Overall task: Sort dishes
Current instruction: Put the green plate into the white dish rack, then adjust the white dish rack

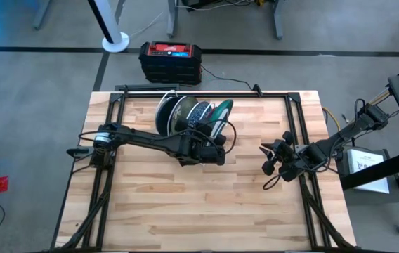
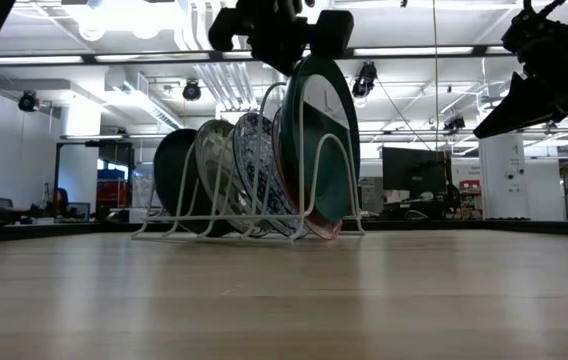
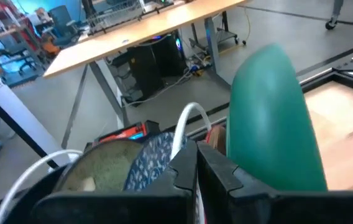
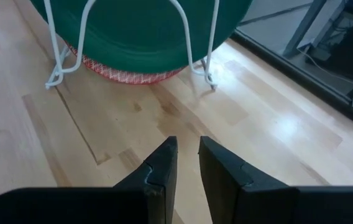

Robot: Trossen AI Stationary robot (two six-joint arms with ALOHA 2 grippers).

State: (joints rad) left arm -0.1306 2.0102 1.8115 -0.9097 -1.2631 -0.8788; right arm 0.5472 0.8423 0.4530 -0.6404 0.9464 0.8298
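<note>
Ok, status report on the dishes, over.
Left gripper shut, at the rack by the green plate. Right gripper empty, over bare table. Five plates racked upright. Nothing blocking.

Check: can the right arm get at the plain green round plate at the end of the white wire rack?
Probably yes. The green plate faces the right gripper across bare wooden table; only the rack's end wires cross its face.

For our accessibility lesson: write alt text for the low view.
A white wire rack on a wooden table holds five plates on edge, the green plate nearest. The left gripper, shut, hangs just above it; the right arm shows at upper right.
</note>
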